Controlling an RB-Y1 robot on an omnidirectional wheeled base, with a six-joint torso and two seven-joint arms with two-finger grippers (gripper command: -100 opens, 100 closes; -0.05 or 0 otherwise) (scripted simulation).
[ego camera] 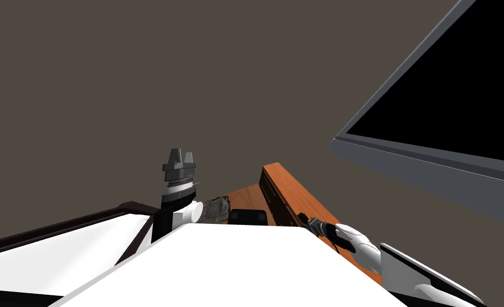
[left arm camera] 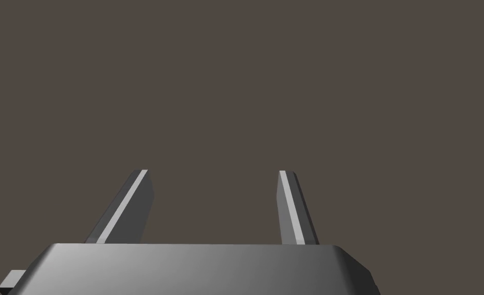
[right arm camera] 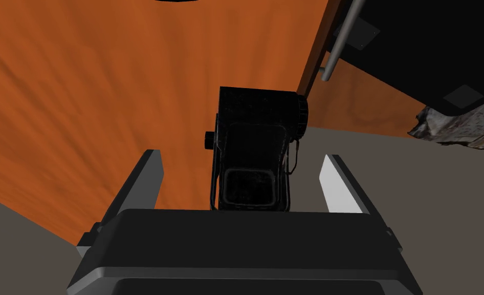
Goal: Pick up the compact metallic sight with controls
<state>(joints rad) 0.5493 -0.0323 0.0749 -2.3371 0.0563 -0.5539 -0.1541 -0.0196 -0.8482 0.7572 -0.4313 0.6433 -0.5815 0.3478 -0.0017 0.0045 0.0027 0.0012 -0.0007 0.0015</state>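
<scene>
Sight [right arm camera: 254,153], black and boxy, on orange tabletop [right arm camera: 82,102], lower centre of head view. Right gripper [right arm camera: 241,156] spread around it, not touching. Off-centre closing could shove it sideways. Left gripper [left arm camera: 213,174] also spread, idle.

The desk [right arm camera: 82,92] is wood: we see a warm orange-brown, streaky grain under a smooth, matt finish. The sight [right arm camera: 254,148] is black and mostly matt, finely speckled, with a faint sheen along its edges; we cannot tell whether it is metal. The rod [right arm camera: 341,43] looks like smooth grey metal. The lump [right arm camera: 466,125] is rough, crumpled and mottled grey-white. The right gripper [right arm camera: 241,153] and left gripper [left arm camera: 213,172] have smooth, plain grey fingers and darker bodies with a soft sheen.
</scene>
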